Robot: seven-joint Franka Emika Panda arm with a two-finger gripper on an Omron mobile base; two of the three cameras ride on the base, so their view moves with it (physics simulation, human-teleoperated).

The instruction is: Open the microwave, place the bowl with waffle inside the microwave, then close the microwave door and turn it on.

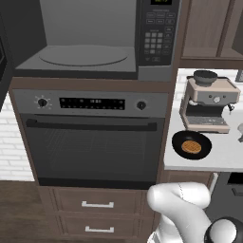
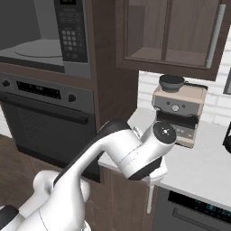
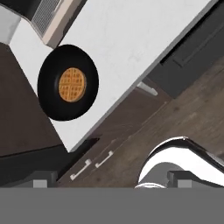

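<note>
We see our gripper point(image 3: 111, 178) with its 2 fingers spread wide and nothing between them, above the counter point(image 3: 144, 39) edge. The bowl with waffle point(image 3: 68, 82) sits on the counter beside the coffee machine point(image 1: 209, 105). The microwave point(image 1: 95, 38) stands open above the oven point(image 1: 90, 137).

Black bowl point(image 3: 68, 83) w/ golden-brown gridded waffle point(image 3: 72, 84), white faintly mottled desk point(image 3: 131, 48), grey microwave point(image 1: 90, 38) w/ dark keypad panel point(image 1: 158, 33), dark oven point(image 1: 92, 137), beige-and-grey coffee machine point(image 1: 210, 102), dark brown wood cabinets point(image 2: 173, 31) & floor point(image 3: 192, 118).
</note>
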